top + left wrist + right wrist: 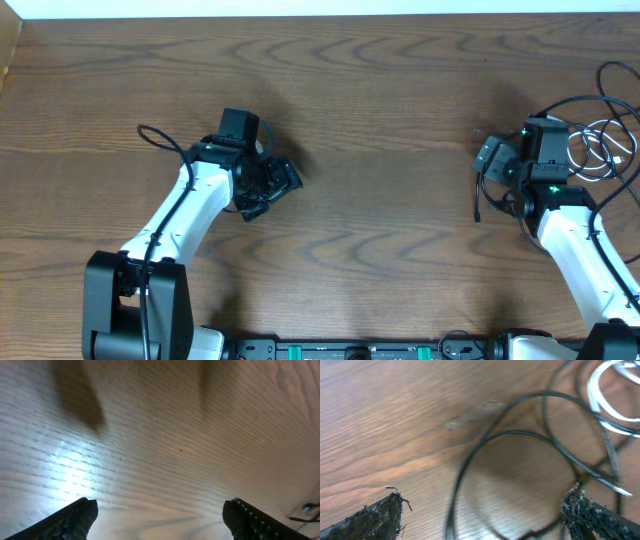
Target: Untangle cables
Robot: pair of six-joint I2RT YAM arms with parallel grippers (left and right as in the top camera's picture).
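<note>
Loosely looped cables (598, 150), right claw (484, 502) spread over them

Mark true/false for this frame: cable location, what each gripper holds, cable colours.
1. The cables lie at the table's right side, by the right arm. True.
2. The left gripper holds a black cable. False: it is open over bare wood, with nothing between its fingers.
3. One cable is white. True.
4. The right gripper is shut on the white cable. False: it is open, with a black cable loop lying on the wood ahead of its fingers and the white one off to the side.
</note>
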